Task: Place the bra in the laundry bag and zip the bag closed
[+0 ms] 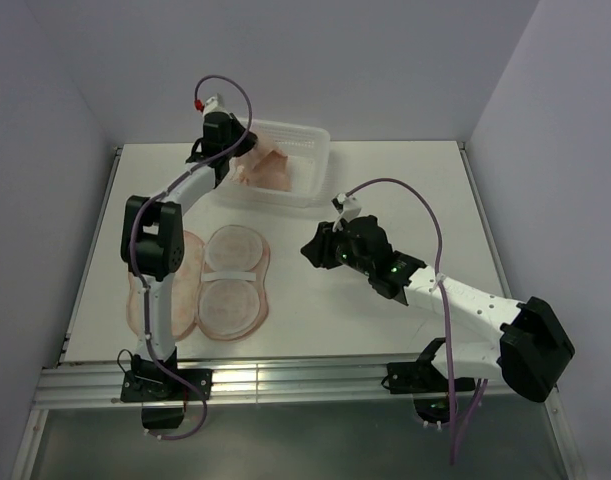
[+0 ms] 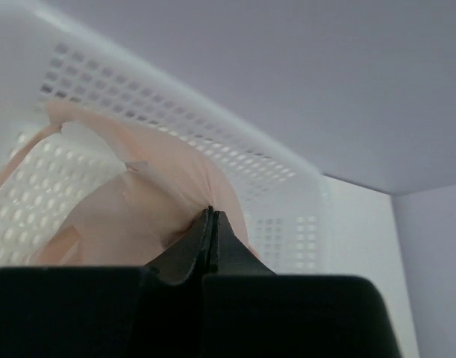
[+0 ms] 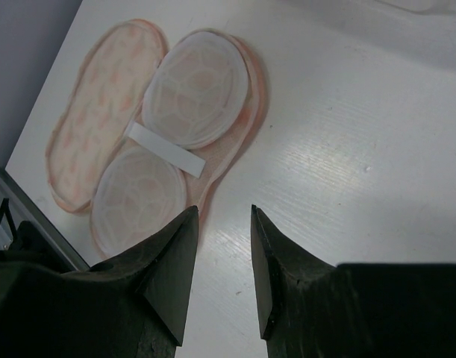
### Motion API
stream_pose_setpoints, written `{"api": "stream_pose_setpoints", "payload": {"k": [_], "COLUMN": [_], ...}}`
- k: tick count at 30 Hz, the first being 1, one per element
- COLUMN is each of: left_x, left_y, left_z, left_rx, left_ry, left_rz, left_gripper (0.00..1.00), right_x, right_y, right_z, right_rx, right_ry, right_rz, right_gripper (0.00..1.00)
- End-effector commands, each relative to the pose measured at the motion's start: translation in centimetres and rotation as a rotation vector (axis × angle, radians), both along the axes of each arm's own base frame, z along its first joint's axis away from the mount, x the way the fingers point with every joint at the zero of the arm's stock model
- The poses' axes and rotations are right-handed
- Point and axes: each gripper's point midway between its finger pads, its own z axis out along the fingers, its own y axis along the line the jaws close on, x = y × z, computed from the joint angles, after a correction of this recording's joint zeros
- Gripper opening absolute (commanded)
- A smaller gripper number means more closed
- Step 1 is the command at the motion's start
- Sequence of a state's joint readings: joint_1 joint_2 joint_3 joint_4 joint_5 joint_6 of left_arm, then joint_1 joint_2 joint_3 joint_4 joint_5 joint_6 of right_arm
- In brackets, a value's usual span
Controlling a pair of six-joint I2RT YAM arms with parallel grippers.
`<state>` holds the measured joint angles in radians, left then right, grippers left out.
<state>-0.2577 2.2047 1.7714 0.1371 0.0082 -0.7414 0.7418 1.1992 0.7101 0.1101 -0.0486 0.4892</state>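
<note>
The pale pink bra (image 1: pixel 270 168) lies bunched inside the white mesh basket (image 1: pixel 320 140) at the back of the table. My left gripper (image 1: pixel 233 155) is above the basket. In the left wrist view its jaws are pressed together at the tips (image 2: pixel 213 212), pinching a fold of the bra (image 2: pixel 138 201). The peach laundry bag (image 1: pixel 200 290) lies opened flat at the front left, printed half to the left and two pale round pads on the right half. My right gripper (image 3: pixel 224 212) hovers open over bare table just right of the bag (image 3: pixel 108 112), holding nothing.
The basket wall (image 2: pixel 235 142) rises close behind the bra. A white strip (image 3: pixel 166 150) crosses between the bag's two pads. The left arm's lower link (image 1: pixel 160 300) passes over the bag's left half. A metal rail (image 1: pixel 285 380) runs along the near edge.
</note>
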Motion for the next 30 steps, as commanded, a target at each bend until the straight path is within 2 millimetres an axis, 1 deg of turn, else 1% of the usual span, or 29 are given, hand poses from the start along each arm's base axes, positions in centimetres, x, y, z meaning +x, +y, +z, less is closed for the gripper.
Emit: {"api": "stream_pose_setpoints", "payload": {"k": [1,2,3,5,6,7,8,9,10,11,12,13,14,15,16,17,18,19,20,21,22,23,24,25,26,27,28,29,30], "left_x": [-1.3,-1.6,-2.1,-2.8,-3.5,-3.9,-4.4,-5.3,-5.9,-6.7,-7.7,-8.6,-9.4,-10.5,-11.5,-12.9,-13.5,-14.5,-15.9,-16.5,-18.0,-19.1,-20.0,-21.1,-22.8,-23.6,-24.9,-26.9,-27.7], "left_y": [-2.6,-3.0,-3.1,-3.6,-3.6,-3.7,-4.0,-4.1,-4.3,-4.9,-5.0,-5.7,-6.1,-5.7,-6.4,-6.3,-6.2,-6.8,-6.7,-6.7,-7.9,-7.5,-7.6,-8.2,-7.8,-8.0,-8.4,-7.7,-7.9], "left_z": [9.6,10.5,11.8,13.3,14.6,15.5,16.5,18.0,18.8,19.7,21.5,22.5,23.5,25.3,26.2,28.2,28.7,29.3,30.9,30.9,31.2,31.7,32.0,31.8,33.0,32.0,31.8,33.0,31.3], "left_rx": [-0.040,-0.045,-0.049,-0.056,-0.063,-0.069,-0.074,-0.083,-0.091,-0.102,-0.111,-0.115,-0.111,-0.099,-0.099,-0.105,-0.090,-0.091,-0.089,-0.080,-0.081,-0.071,-0.070,-0.069,-0.084,-0.080,-0.083,-0.100,-0.095], "left_ry": [-0.204,-0.220,-0.242,-0.271,-0.291,-0.307,-0.327,-0.351,-0.365,-0.379,-0.407,-0.426,-0.445,-0.479,-0.496,-0.532,-0.541,-0.549,-0.579,-0.572,-0.574,-0.586,-0.591,-0.576,-0.594,-0.575,-0.566,-0.582,-0.552], "left_rz": [-0.097,-0.106,-0.110,-0.122,-0.123,-0.127,-0.136,-0.142,-0.153,-0.177,-0.188,-0.203,-0.209,-0.196,-0.209,-0.210,-0.199,-0.210,-0.213,-0.207,-0.241,-0.219,-0.214,-0.210,-0.206,-0.211,-0.203,-0.197,-0.202], "left_gripper": [0.00,0.00,0.00,0.00,0.00,0.00,0.00,0.00,0.00,0.00,0.00,0.00,0.00,0.00,0.00,0.00,0.00,0.00,0.00,0.00,0.00,0.00,0.00,0.00,0.00,0.00,0.00,0.00,0.00], "right_x": [0.1,0.1,0.1,0.0,-0.1,-0.2,-0.3,-0.4,-0.2,-0.3,-0.4,-0.4,-0.5,-0.6,-0.9,-1.0,-1.1,-1.4,-1.7,-1.9,-2.4,-2.8,-3.1,-3.7,-4.1,-4.5,-5.1,-5.6,-5.9], "right_y": [-0.4,-0.5,-0.6,-0.8,-0.9,-1.0,-1.2,-1.2,-1.5,-1.7,-1.8,-1.9,-2.1,-2.3,-2.4,-2.6,-2.9,-3.2,-3.5,-3.8,-4.3,-4.5,-4.8,-5.1,-5.4,-5.7,-6.1,-6.6,-6.9], "right_z": [1.9,2.3,2.2,2.8,2.8,2.9,3.4,3.5,3.8,4.2,4.3,5.0,5.1,5.3,6.1,6.5,6.4,7.5,7.7,8.1,9.1,9.4,10.0,11.0,11.0,11.4,12.2,12.2,12.3], "right_rx": [0.027,0.032,0.029,0.033,0.029,0.029,0.040,0.042,0.043,0.050,0.048,0.056,0.057,0.057,0.072,0.076,0.068,0.083,0.079,0.082,0.103,0.108,0.117,0.142,0.142,0.149,0.172,0.170,0.175], "right_ry": [-0.057,-0.066,-0.066,-0.078,-0.076,-0.079,-0.088,-0.090,-0.100,-0.108,-0.108,-0.121,-0.124,-0.127,-0.142,-0.149,-0.145,-0.166,-0.167,-0.174,-0.194,-0.194,-0.202,-0.219,-0.213,-0.217,-0.232,-0.225,-0.227], "right_rz": [-0.021,-0.022,-0.026,-0.031,-0.030,-0.031,-0.034,-0.031,-0.053,-0.056,-0.057,-0.058,-0.063,-0.067,-0.069,-0.070,-0.079,-0.083,-0.083,-0.091,-0.093,-0.090,-0.090,-0.083,-0.081,-0.078,-0.077,-0.076,-0.077], "right_gripper": [0.42,0.42,0.42,0.42,0.42,0.42,0.42,0.42,0.42,0.42,0.42,0.42,0.42,0.42,0.42,0.42,0.42,0.42,0.42,0.42,0.42,0.42,0.42,0.42,0.42,0.42,0.42,0.42,0.42]}}
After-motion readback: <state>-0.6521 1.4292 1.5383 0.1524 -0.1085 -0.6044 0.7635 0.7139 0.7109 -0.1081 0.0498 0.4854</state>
